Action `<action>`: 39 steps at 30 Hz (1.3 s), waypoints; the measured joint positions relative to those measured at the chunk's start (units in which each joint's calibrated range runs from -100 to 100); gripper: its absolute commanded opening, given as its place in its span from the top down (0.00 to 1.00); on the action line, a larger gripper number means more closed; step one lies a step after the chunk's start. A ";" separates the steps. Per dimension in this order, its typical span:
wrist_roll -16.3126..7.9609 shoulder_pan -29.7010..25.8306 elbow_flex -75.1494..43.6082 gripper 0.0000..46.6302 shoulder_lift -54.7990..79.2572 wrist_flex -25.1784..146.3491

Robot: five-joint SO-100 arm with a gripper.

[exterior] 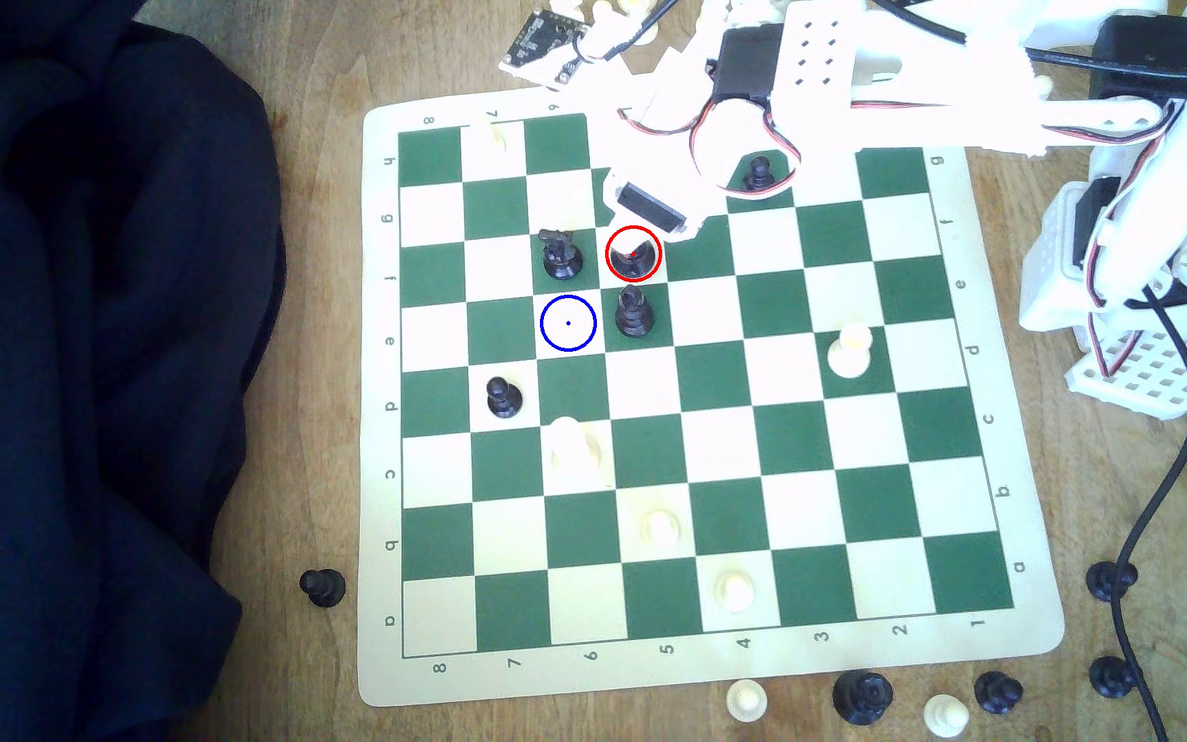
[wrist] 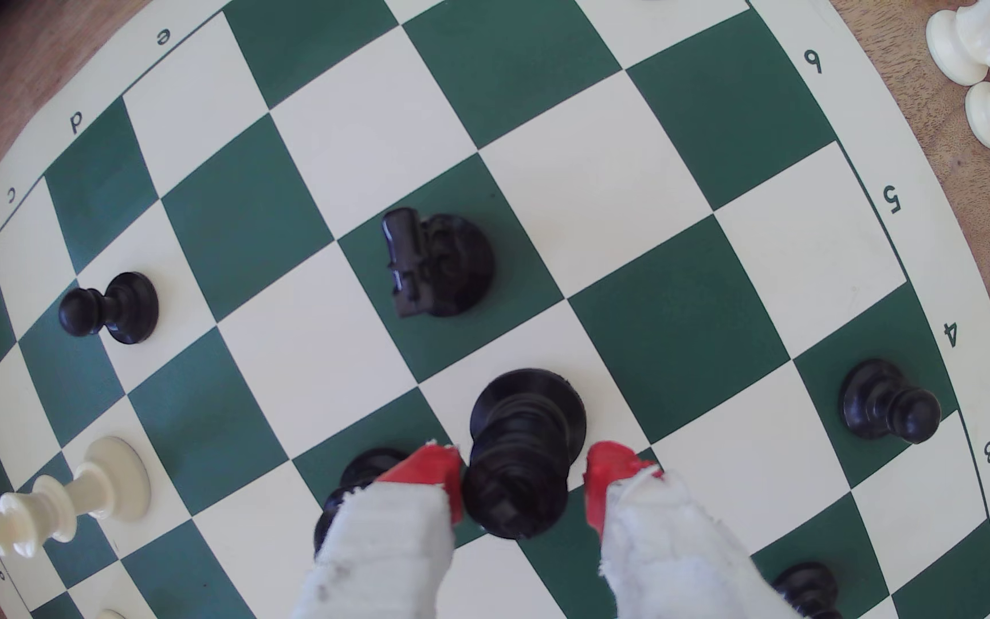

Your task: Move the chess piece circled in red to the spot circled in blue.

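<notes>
The board carries printed coordinates on its cream border: numbers 8 down to 1 along the near edge in the exterior view, and letters a to h up the side borders. In the wrist view the marks 6, 5, 4, 3, 2 and e, d, c can be read.

The piece stands inside the red ring on a cream square, upright, its long axis vertical, its top hidden by the arm in the exterior view. In the wrist view the piece rises toward the camera between the red fingertips.

The gripper is spread around the crown; one tip seems to touch it, the other stands just apart.

The spot lies diagonally next to the piece, toward the exterior view's left and nearer the camera. The knight stands beside the piece.
</notes>
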 measured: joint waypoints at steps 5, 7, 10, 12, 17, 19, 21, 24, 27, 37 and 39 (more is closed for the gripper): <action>0.20 -0.81 0.00 0.99 0.00 0.00; 0.20 -0.81 0.00 0.99 0.00 0.32; 0.20 -0.81 0.00 0.99 0.00 0.48; 0.20 -0.81 -0.63 0.99 0.00 0.96; 0.83 -0.81 -3.43 0.99 -0.42 4.14; 1.22 -0.81 -5.15 0.99 -1.59 5.98; 1.81 -0.59 -9.31 0.99 -3.69 10.20; 2.44 -0.37 -13.65 0.99 -5.87 14.34; 2.93 -1.99 -18.53 0.99 -8.04 18.57; 3.22 -9.73 -27.20 0.99 -2.76 17.13; 3.42 -10.32 -28.65 0.99 0.75 16.18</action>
